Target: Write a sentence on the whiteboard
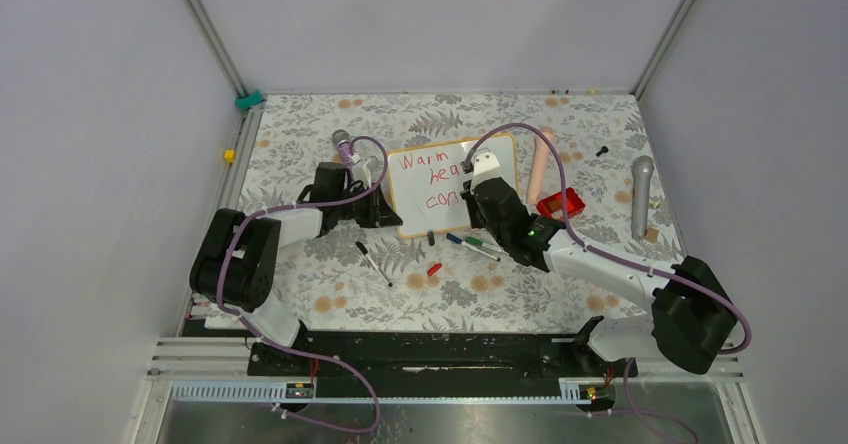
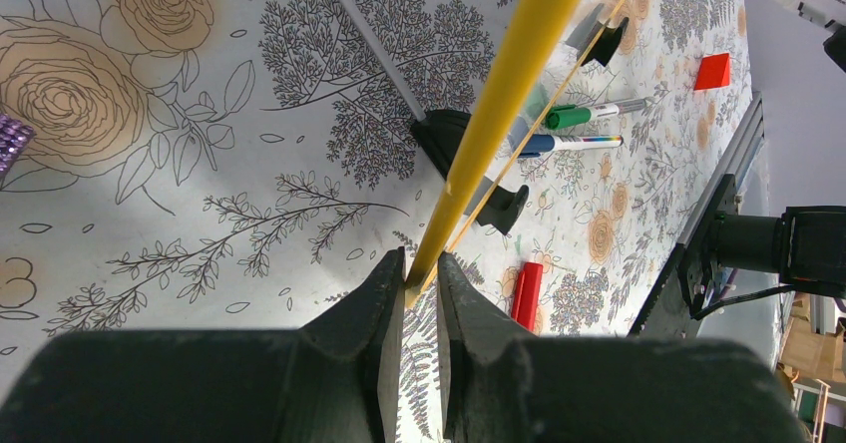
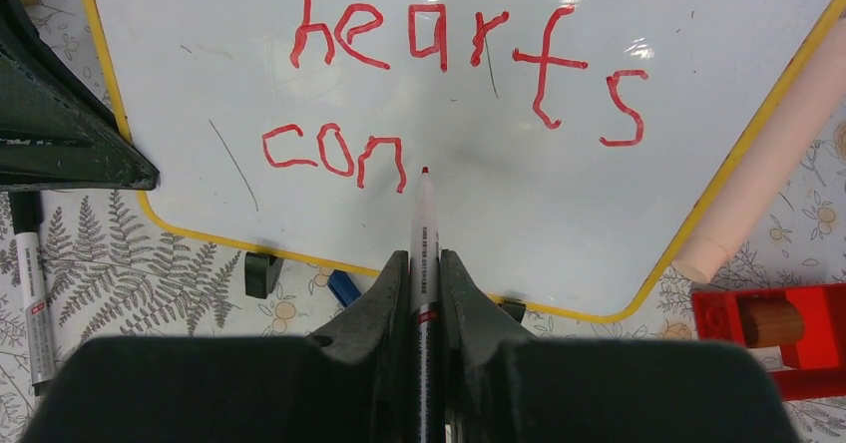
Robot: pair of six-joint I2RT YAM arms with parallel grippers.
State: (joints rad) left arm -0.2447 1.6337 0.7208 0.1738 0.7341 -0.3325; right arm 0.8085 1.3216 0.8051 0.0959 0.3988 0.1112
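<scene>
The whiteboard lies on the flowered table with its yellow frame pinched at the left edge by my left gripper, which is shut on it. Red words of the sentence read "Warm", "hearts" and "con" in three lines. My right gripper is shut on a red-tipped marker. The marker's tip sits at the board just right of the "n" of "con". From above, the left gripper is at the board's left side and the right gripper is over its lower right part.
A pink cylinder and an open red box lie right of the board, with a grey microphone farther right. Green and blue markers, a red cap and a black marker lie in front. Another microphone lies behind the left gripper.
</scene>
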